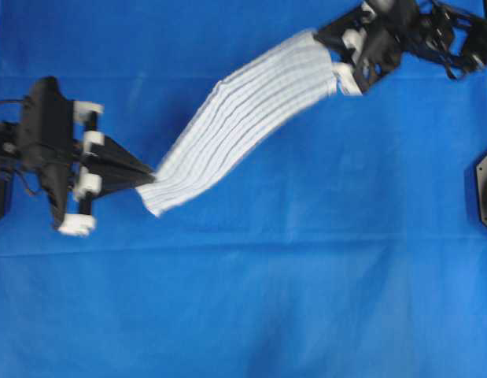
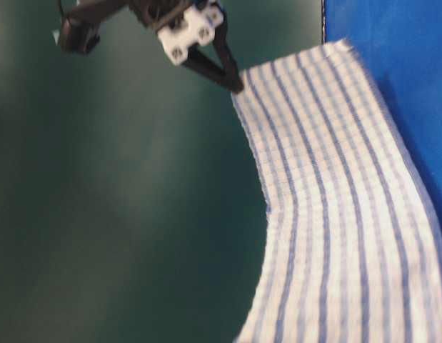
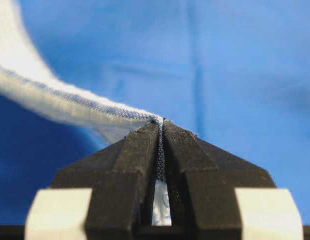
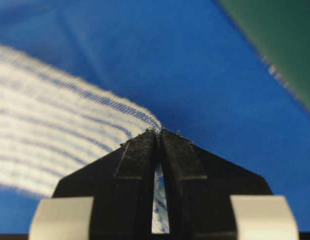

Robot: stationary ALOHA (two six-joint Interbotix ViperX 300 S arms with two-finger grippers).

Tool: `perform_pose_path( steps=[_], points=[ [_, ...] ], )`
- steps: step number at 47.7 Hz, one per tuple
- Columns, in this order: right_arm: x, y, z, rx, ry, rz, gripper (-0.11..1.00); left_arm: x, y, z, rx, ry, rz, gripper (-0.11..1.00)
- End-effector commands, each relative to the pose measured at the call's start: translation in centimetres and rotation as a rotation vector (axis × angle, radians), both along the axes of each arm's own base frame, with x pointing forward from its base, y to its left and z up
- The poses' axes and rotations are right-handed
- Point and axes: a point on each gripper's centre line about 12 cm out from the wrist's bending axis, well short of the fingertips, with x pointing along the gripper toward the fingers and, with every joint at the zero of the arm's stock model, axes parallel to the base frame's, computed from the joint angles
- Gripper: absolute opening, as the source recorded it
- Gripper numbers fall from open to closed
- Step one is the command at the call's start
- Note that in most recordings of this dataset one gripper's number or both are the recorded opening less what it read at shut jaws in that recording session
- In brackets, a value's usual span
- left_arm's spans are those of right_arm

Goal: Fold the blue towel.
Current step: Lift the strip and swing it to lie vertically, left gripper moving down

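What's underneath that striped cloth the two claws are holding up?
Only the blue table covering shows around the blue-striped white towel, stretched between the left gripper and the right gripper. The strip directly beneath the towel is covered in the overhead view.

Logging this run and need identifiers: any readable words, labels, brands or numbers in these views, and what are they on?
None readable in any view.
Blue-striped white towel: stripes only, no tag visible.
Left gripper and right gripper: no markings.
Blue table covering: plain.
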Motion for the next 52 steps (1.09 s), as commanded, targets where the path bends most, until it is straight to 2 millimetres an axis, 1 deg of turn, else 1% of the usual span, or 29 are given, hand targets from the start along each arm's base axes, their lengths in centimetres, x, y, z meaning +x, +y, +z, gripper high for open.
perform_pose_path(
  steps=[1, 5, 14, 21, 26, 33, 42, 47, 52],
  points=[
    [1.2, -1.2, 1.7, -0.040, -0.039, -0.003, 0.05, 2.5, -1.3, 0.7, -0.001, -0.018, -0.038, 0.01],
    [2.2, -2.0, 2.0, -0.060, -0.038, 0.001, 0.05, 4.3, -2.4, 0.9, -0.001, -0.014, -0.064, 0.01],
    [3.6, -3.6, 2.5, -0.096, -0.036, 0.002, 0.05, 8.8, -4.5, 1.8, -0.001, -0.038, -0.105, 0.01],
    [4.2, -4.5, 3.0, -0.116, -0.040, -0.001, 0.05, 12.7, -5.4, 2.0, 0.011, -0.055, -0.117, 0.01],
    [4.6, -4.9, 3.1, -0.125, -0.042, -0.001, 0.05, 14.8, -5.7, 2.1, 0.020, -0.061, -0.121, 0.01],
    [4.8, -5.1, 3.3, -0.136, -0.040, 0.003, 0.05, 16.2, -6.0, 2.1, 0.024, -0.060, -0.123, 0.01],
    [4.5, -5.2, 3.1, -0.133, -0.033, -0.003, 0.05, 16.6, -6.1, 2.0, 0.026, -0.062, -0.124, 0.01],
    [3.8, -5.2, 2.9, -0.128, -0.024, -0.012, 0.05, 17.2, -6.2, 2.1, 0.024, -0.074, -0.123, 0.01],
    [2.4, -4.9, 2.5, -0.120, -0.013, -0.024, 0.05, 18.2, -6.6, 2.2, 0.024, -0.094, -0.128, 0.01]
  ],
)
